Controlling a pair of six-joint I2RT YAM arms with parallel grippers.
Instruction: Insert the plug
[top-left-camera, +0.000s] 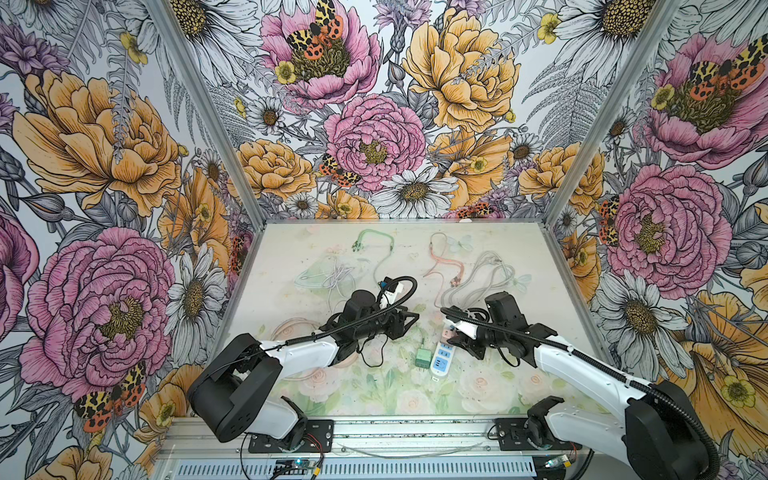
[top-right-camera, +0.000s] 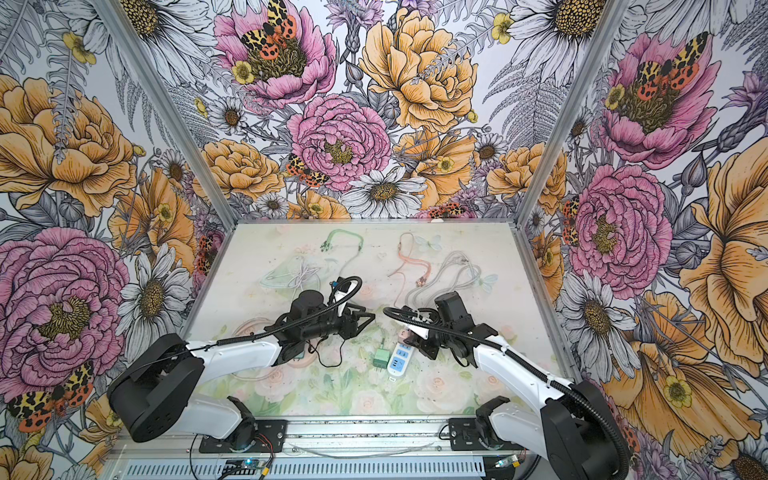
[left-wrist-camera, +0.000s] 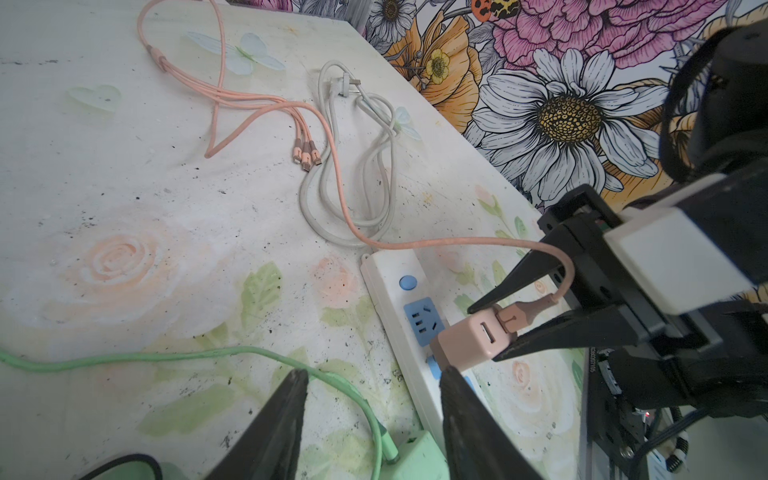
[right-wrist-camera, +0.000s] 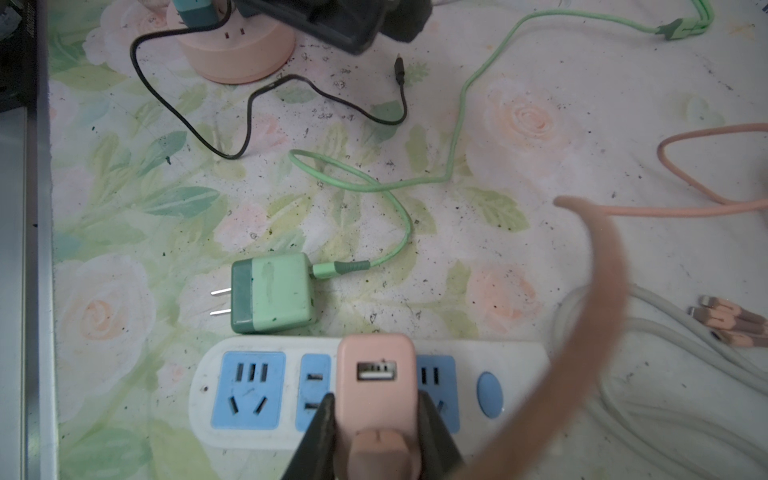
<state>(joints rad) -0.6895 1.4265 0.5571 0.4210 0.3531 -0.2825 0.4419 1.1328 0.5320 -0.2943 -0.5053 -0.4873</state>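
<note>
My right gripper (right-wrist-camera: 376, 397) is shut on the pink plug (right-wrist-camera: 376, 382), a small pink USB charger with a pink cable (left-wrist-camera: 457, 243) in its back. The plug hangs tilted just over the blue sockets of the white power strip (right-wrist-camera: 519, 374); its prongs are hidden. In both top views the plug (top-left-camera: 448, 332) (top-right-camera: 405, 332) sits at the strip's far end (top-left-camera: 441, 360) (top-right-camera: 398, 360). My left gripper (left-wrist-camera: 374, 372) is open and holds nothing. It hovers beside the strip (left-wrist-camera: 390, 266), facing the right gripper (left-wrist-camera: 482, 332).
A green plug (right-wrist-camera: 274, 293) lies flat against the strip's side, prongs out, with its green cable (right-wrist-camera: 457, 145) looping away. A round pink socket (right-wrist-camera: 237, 50) and a black cable (right-wrist-camera: 249, 116) lie to the left. The white cord coil (left-wrist-camera: 353, 199) and pink connectors (left-wrist-camera: 305, 153) lie farther back.
</note>
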